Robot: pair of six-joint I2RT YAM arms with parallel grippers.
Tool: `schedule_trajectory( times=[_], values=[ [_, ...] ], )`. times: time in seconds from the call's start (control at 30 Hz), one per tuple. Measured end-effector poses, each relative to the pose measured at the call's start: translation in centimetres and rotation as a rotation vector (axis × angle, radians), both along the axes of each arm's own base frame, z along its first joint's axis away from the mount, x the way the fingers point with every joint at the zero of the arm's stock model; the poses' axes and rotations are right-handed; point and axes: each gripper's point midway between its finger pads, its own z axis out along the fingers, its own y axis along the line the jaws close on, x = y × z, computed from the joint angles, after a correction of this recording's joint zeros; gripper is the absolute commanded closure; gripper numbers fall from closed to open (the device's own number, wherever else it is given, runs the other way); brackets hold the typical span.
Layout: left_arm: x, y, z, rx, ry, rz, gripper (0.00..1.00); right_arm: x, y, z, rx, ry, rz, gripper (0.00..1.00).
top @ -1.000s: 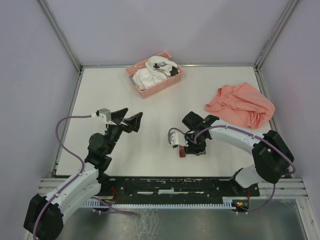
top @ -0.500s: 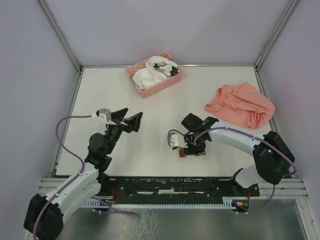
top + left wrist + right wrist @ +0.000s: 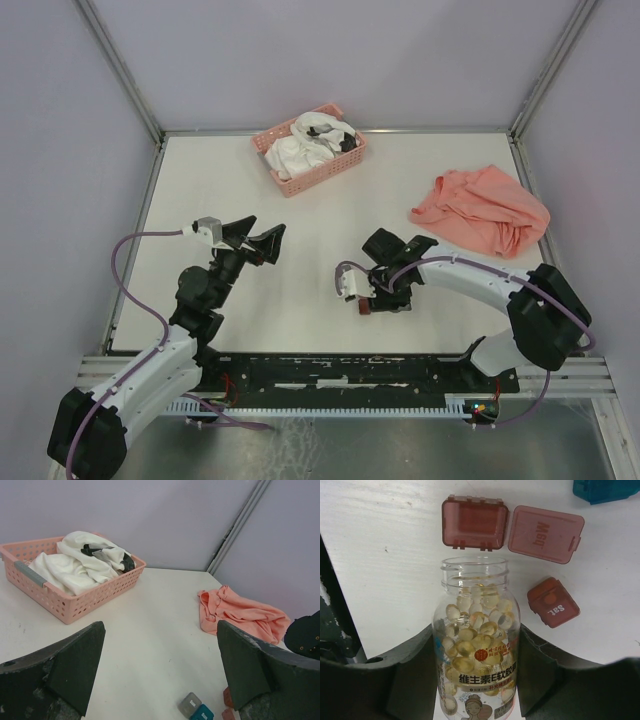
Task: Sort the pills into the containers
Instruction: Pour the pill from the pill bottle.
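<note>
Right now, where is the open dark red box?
In the right wrist view, the open dark red box lies just beyond the mouth of the jar, top centre.

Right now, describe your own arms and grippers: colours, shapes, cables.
The left arm and right arm share one build: white curved links between bulky black joints, with a purple cable looping along each. A small white camera block sits at each wrist. The left gripper and right gripper have two broad, black, wedge-shaped fingers with a matte, slightly rough surface.

Left tool (image 3: 261,233) agape, right tool (image 3: 476,652) clenched.
</note>
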Motion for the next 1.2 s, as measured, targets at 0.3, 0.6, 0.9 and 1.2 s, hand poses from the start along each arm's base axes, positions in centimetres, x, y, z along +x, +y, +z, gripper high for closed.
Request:
schedule_trajectory(
  times=[0.3,0.6,0.9,1.2],
  values=[
    [-0.01,0.0,0.04,-0.001,-0.001,0.0,0.01,0.04,0.04,0.08,0.0,-0.01,0.003,0.98],
    [-0.01,0.0,0.07,-0.001,-0.002,0.0,0.01,0.31,0.15,0.17,0.001,-0.029,0.005,0.98],
    [-0.01,0.0,0.07,-0.001,-0.002,0.0,0.01,0.18,0.31,0.31,0.022,-0.01,-0.01,0.98],
    [-0.01,0.0,0.07,-0.001,-0.002,0.0,0.01,0.27,0.37,0.36,0.024,-0.013,-0.02,0.98]
  ],
)
